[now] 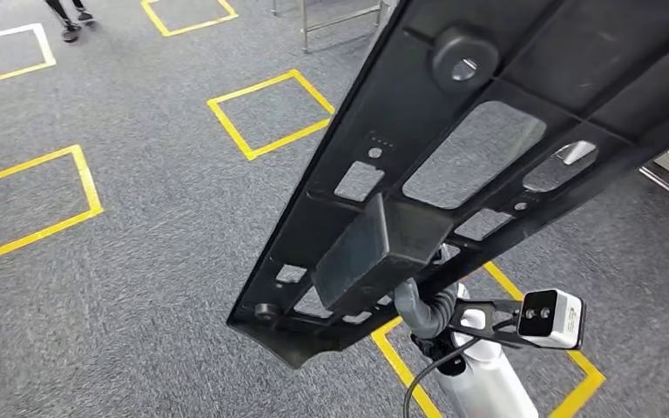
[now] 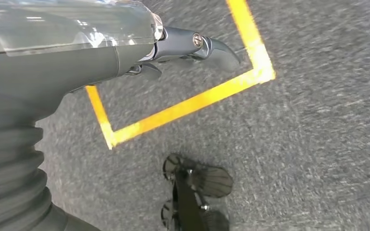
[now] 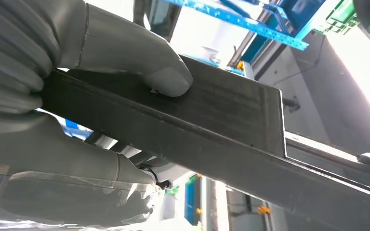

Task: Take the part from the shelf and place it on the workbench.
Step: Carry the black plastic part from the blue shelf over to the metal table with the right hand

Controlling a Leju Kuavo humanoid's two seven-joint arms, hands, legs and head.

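One hand [image 3: 77,96] (right) around the part [image 1: 453,165]

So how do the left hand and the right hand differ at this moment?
The right hand grips the black part, its thumb pressed on the part's block-shaped section; the left hand holds nothing, fingers loosely curled.
The right hand is raised, carrying the part over the carpet in the head view; the left hand hangs low above the floor and its yellow tape square.
Both have grey ribbed covers and thick grey thumbs.
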